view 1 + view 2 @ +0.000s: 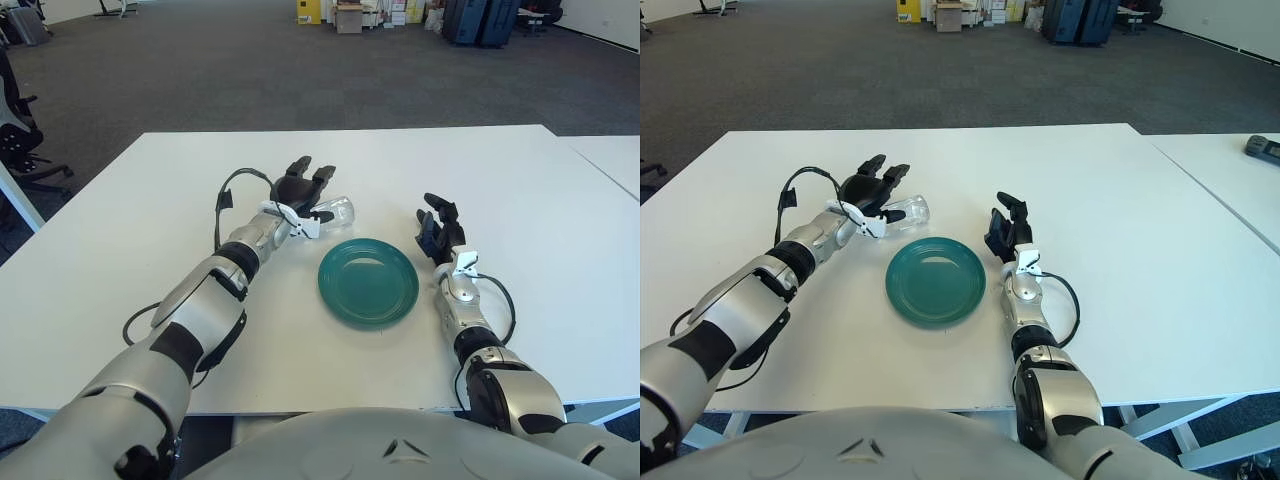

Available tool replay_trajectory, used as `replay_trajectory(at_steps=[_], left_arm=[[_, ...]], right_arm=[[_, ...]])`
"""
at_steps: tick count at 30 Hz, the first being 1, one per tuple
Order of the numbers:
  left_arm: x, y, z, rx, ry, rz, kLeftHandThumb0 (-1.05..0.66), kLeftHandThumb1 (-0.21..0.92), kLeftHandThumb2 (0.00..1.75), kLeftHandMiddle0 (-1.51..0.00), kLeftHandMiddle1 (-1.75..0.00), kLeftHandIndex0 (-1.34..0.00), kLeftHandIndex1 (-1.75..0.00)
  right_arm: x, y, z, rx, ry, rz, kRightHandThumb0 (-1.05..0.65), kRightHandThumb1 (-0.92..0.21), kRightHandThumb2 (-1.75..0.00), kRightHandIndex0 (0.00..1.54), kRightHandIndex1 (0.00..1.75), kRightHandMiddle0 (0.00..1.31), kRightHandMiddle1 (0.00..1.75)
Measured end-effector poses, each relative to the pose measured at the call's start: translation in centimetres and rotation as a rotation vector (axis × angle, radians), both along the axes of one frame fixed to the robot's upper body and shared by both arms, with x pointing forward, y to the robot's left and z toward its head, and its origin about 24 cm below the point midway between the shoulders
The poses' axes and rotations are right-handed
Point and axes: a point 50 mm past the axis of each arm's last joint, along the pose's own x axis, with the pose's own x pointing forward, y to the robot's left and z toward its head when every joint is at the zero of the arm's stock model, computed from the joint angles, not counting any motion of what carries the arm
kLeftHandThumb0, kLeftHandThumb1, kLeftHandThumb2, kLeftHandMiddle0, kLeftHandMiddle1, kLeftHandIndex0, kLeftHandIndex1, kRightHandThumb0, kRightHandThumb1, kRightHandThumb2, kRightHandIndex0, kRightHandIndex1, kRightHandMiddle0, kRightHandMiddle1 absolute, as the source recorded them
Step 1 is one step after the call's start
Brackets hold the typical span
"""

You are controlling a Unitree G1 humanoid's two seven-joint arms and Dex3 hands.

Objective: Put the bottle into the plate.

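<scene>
A clear plastic bottle (338, 212) lies on its side on the white table (120, 230), just beyond the far left rim of the green plate (368, 283). My left hand (303, 183) is at the bottle's left end with its fingers spread and pointing away from me, not closed around it. The hand covers part of the bottle. The plate holds nothing. My right hand (438, 226) shows to the right of the plate, with relaxed fingers and holding nothing.
A black cable (228, 196) loops at my left wrist. A second white table (1240, 180) adjoins on the right, with a dark object (1262, 147) on it. Office chairs (15, 130) stand off to the left. Boxes and cases stand far back on the carpet.
</scene>
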Motion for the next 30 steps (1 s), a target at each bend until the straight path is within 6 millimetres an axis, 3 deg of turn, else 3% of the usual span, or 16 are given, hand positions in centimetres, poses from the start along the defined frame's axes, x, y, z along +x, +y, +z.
replay_trajectory(at_steps=[16,30], left_arm=[[-0.2,-0.1,-0.6,0.017,0.069,-0.010,-1.05,0.92,0.84,0.00,0.00,0.00,-0.20],[-0.8,-0.7,-1.5,-0.101,0.173,0.020,-1.05,0.92,0.80,-0.20,-0.07,0.00,-0.50]], right_arm=[[-0.2,-0.1,0.0,0.001,-0.005,-0.005,-0.65,-0.92,-0.87,0.48,0.03,0.00,0.89],[-0.4,-0.2,-0.1,0.001,-0.005,-0.016,-0.64,-0.92,-0.87,0.49,0.03,0.00,0.97]])
